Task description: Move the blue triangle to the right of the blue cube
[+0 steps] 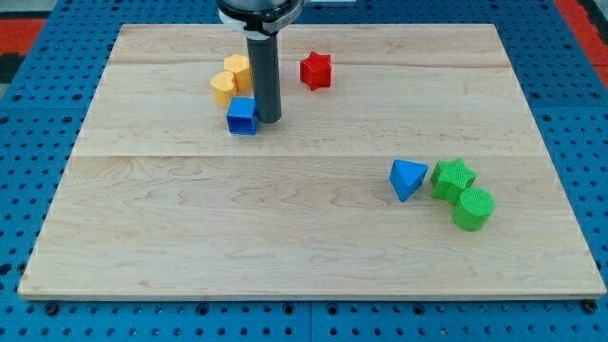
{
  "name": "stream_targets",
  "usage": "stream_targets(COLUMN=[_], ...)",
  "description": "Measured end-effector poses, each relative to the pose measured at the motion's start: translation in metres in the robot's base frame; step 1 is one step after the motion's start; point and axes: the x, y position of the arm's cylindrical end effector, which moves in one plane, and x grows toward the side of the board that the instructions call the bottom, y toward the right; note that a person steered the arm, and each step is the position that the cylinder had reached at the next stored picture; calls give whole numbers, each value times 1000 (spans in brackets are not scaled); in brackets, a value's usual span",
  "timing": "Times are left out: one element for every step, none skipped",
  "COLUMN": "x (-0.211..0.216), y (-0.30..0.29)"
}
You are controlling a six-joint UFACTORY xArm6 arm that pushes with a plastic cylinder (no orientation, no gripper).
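- Nearest the view's bottom: pale wooden board (285, 247), planked, lying on a blue perforated table (589, 142).
- Green cylinder block (473, 208) at roughly 4 o'clock from board centre, closest to the bottom edge of all the blocks.
- Green star-shaped block (452, 179) just at 10 o'clock of the cylinder, touching or nearly touching it.
- Blue triangle block (408, 178) just at 9 o'clock of the green star, a narrow gap between them. One corner points toward the view's bottom; its broad lit face is turned to the view's top-right. No clear long axis.
- Blue cube block (242, 116) well apart from the triangle, at about 10 o'clock of it, in the board's upper left part.
- Arm: dark straight rod, upright, coming down from the view's top. My tip (269, 121) sits at 3 o'clock of the blue cube, touching or just beside it. No gripper on the rig; nothing is held.
- Two yellow blocks, one heart-shaped and one hexagonal, close together, at 11–12 o'clock of the cube.
- Red star-shaped block (315, 70) farthest, at 1 o'clock of my tip.
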Motion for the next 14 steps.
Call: stream_targets(x=[3, 40, 85, 137, 162, 141, 121, 105, 73, 49, 49, 38, 24, 24], y=[4, 19, 55, 135, 207, 212, 194, 151, 119, 84, 95, 133, 114, 77])
